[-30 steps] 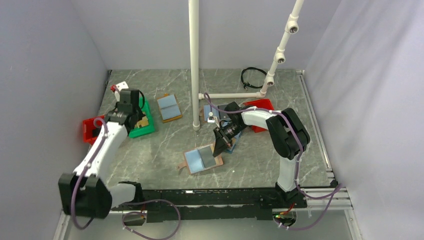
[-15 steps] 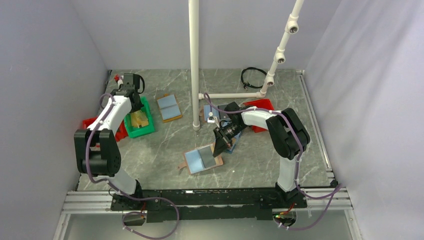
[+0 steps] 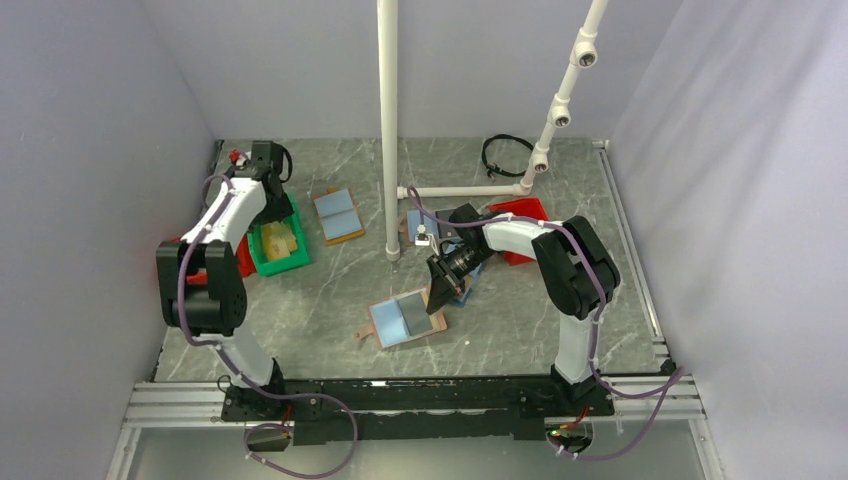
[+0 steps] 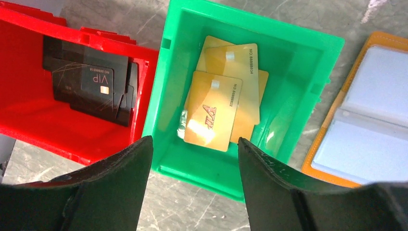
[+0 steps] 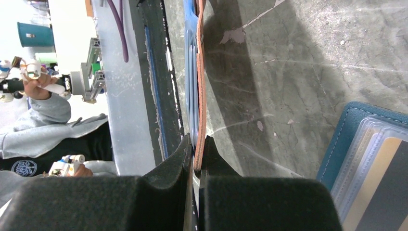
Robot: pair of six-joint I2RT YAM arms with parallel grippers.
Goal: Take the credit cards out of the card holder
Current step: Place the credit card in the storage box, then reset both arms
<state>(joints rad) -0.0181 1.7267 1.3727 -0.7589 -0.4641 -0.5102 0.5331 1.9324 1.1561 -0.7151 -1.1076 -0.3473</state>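
Tan leather runs round the open card holder [image 3: 393, 325], which is held up above the grey table [image 3: 520, 320], near the middle, in front of the arms. One half shows a dark grey card [image 3: 416, 313]. The right gripper [image 5: 196, 144] is almost closed and pinches one edge of the holder between its two fingers. A dark blue holder [image 5: 346, 127] lies just beside it. The left gripper [image 4: 192, 144] is wide open with nothing in it. It hangs over a green bin [image 4: 161, 91] of gold cards [image 4: 214, 113]. Next to that, a red bin [image 4: 29, 120] holds black cards [image 4: 89, 79]. An orange holder [image 4: 370, 130] lies on the other side.
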